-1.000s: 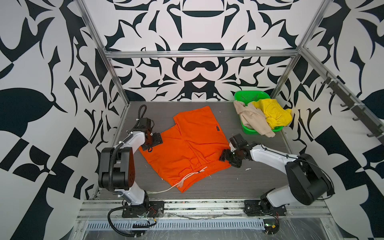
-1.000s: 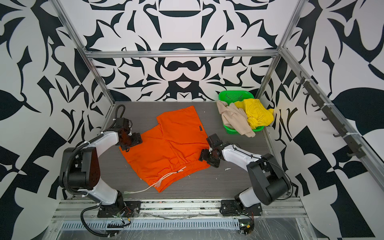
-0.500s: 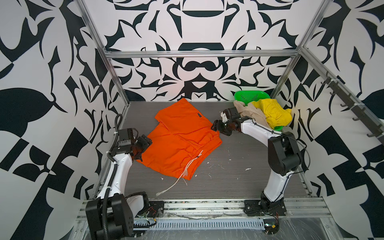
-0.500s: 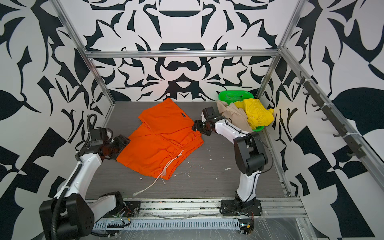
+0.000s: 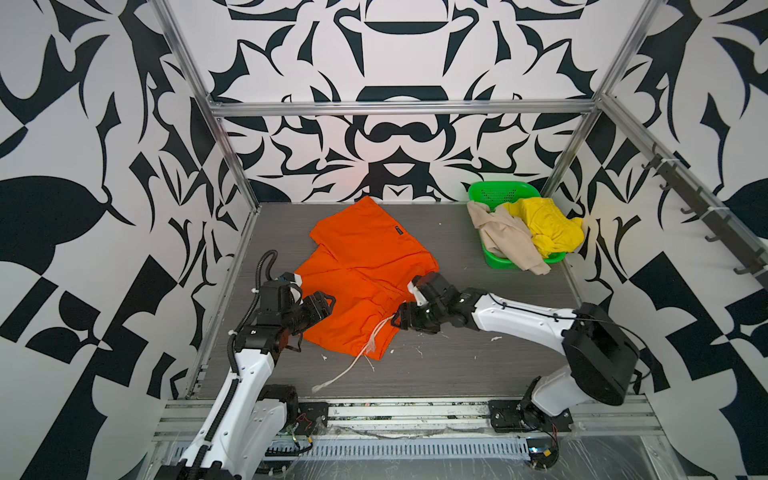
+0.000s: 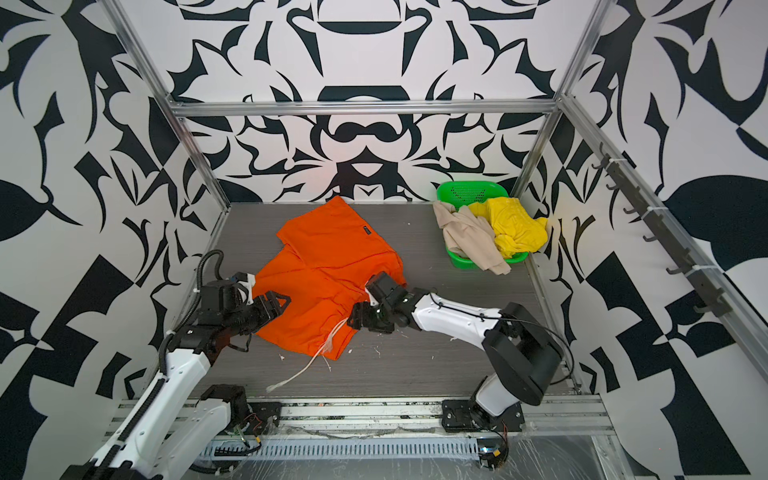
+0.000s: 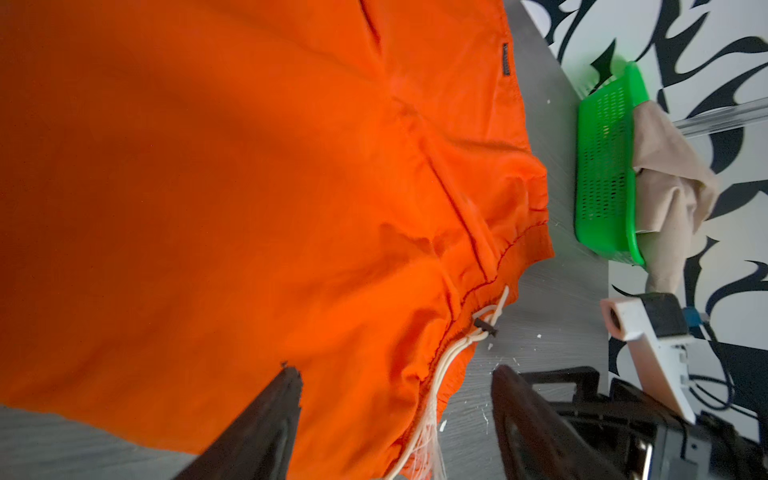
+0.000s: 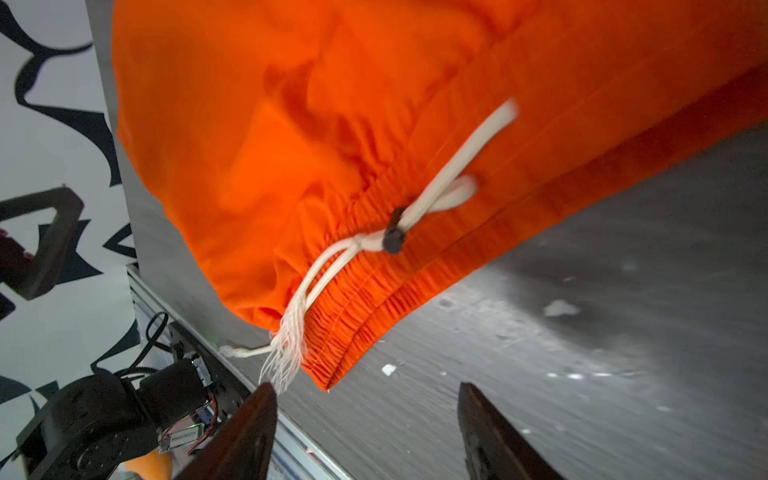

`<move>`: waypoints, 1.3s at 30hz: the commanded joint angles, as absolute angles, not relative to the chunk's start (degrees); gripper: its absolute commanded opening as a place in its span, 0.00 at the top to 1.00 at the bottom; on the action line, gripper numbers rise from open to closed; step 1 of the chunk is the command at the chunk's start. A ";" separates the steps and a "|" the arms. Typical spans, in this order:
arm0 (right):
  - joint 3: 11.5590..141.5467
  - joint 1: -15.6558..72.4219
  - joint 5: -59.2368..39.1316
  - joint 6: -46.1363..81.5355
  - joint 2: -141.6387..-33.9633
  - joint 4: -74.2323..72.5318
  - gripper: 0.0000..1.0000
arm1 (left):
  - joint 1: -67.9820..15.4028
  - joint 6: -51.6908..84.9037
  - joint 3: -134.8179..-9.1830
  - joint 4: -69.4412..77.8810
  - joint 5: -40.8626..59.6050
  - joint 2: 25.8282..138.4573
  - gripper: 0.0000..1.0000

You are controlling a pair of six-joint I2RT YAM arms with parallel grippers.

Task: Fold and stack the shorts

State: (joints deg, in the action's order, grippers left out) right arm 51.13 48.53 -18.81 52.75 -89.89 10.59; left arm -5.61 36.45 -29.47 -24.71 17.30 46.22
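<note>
- While the orange shorts lay spread and rumpled on the desk, I judged the task barely begun: none of the three pairs was folded and nothing was stacked.
- The beige shorts and the yellow shorts sat heaped in the green basket at the far right corner. The beige pair hung over the basket's near rim. Both were left to fetch, fold and stack.
- The orange waistband faced the near edge, and its white drawstring trailed onto bare desk.
- My left arm reached in low from the left. The left gripper was at the left edge of the orange cloth with its jaws wide. The wrist view showed cloth beneath the gap, and nothing looked pinched.
- My right arm stretched low across the desk. The right gripper was beside the waistband, close to the drawstring. Its jaws were wide apart over bare desk and held nothing.
</note>
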 commanded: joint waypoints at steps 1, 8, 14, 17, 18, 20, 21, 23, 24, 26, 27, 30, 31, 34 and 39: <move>50.56 48.93 -15.39 60.21 -91.08 4.33 0.27 | -5.83 38.18 -27.87 -23.87 15.66 46.70 0.24; 51.30 48.78 -14.34 63.20 -98.42 -3.28 0.34 | -5.80 37.78 -27.88 -21.18 15.77 48.15 0.24; 53.36 45.63 -10.96 62.83 -103.89 -1.74 0.72 | -5.80 37.79 -27.69 -20.74 15.08 48.96 0.24; 54.99 41.74 -11.12 59.44 -106.00 0.37 0.85 | -5.80 37.88 -27.77 -20.80 14.34 48.59 0.24; 55.91 40.14 -11.54 57.68 -106.53 1.72 0.92 | -5.80 37.88 -27.88 -20.88 14.01 48.44 0.24; 57.81 37.20 -12.21 53.65 -107.00 4.77 1.00 | -5.80 37.84 -28.37 -21.79 13.15 48.34 0.24; 59.19 35.43 -12.64 51.25 -107.13 6.91 1.00 | -5.80 37.88 -28.65 -22.38 12.57 48.27 0.25; 61.94 31.93 -13.45 45.95 -107.39 11.31 1.00 | -5.81 37.95 -29.08 -23.26 12.18 48.21 0.25; 63.45 29.89 -13.67 43.28 -107.41 13.52 1.00 | -5.80 38.03 -29.26 -23.74 12.12 48.21 0.25; 66.05 26.37 -14.06 38.66 -107.32 17.17 1.00 | -5.80 38.40 -29.47 -24.10 12.27 48.16 0.25; 67.32 24.65 -14.37 36.54 -107.25 18.82 1.00 | -5.81 38.25 -29.44 -23.72 13.17 48.25 0.25; 70.68 21.40 -16.10 30.90 -106.11 22.67 1.00 | -6.66 36.64 -29.83 -22.02 14.33 48.58 0.26; 71.23 20.95 -16.89 29.81 -105.44 23.41 1.00 | -7.47 35.71 -30.24 -21.47 14.29 48.75 0.26; 70.97 20.74 -19.48 28.43 -102.06 24.64 0.77 | -11.02 31.16 -32.70 -20.05 13.32 50.27 0.26; 61.18 20.74 -24.80 33.40 -91.68 18.25 0.55 | -20.28 15.59 -39.90 -18.59 12.86 57.01 0.26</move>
